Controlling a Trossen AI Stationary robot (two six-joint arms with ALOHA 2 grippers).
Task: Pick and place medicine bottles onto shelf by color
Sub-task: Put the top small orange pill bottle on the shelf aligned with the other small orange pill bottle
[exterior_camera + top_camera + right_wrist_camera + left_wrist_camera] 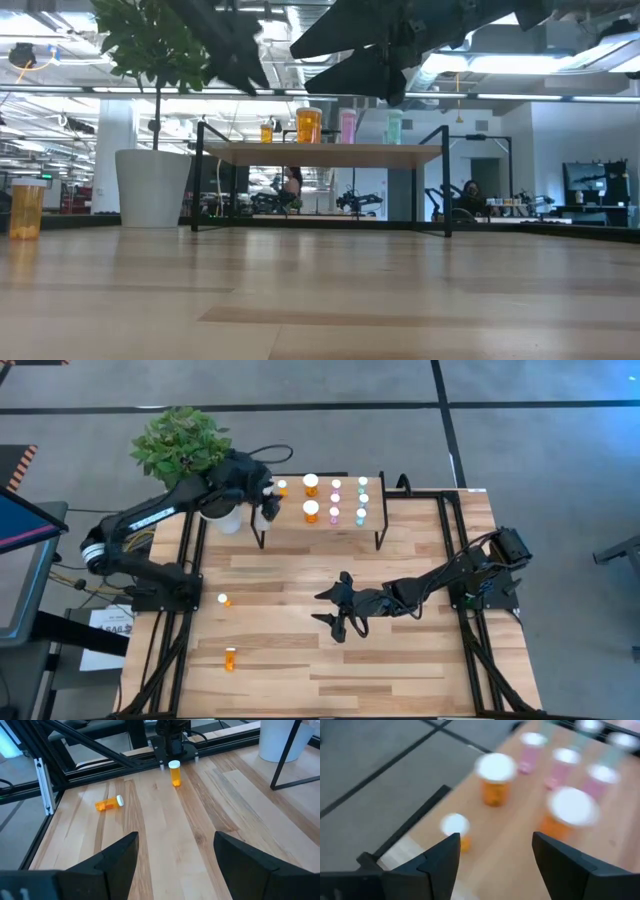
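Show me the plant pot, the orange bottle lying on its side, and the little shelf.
plant pot [153,187], low view, middle of its white wall.
orange bottle lying on its side [108,803], right wrist view, its orange body.
shelf [325,154], low view, front edge of its wooden top.

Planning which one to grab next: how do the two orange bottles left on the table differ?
Pose: the upright orange bottle stands on its base with its cap on top, while the fallen orange bottle lies on its side, cap pointing sideways.
Place: in the high view the upright one stands nearer the shelf; the fallen one lies farther from it.
Both are orange with white caps, and no gripper touches either.
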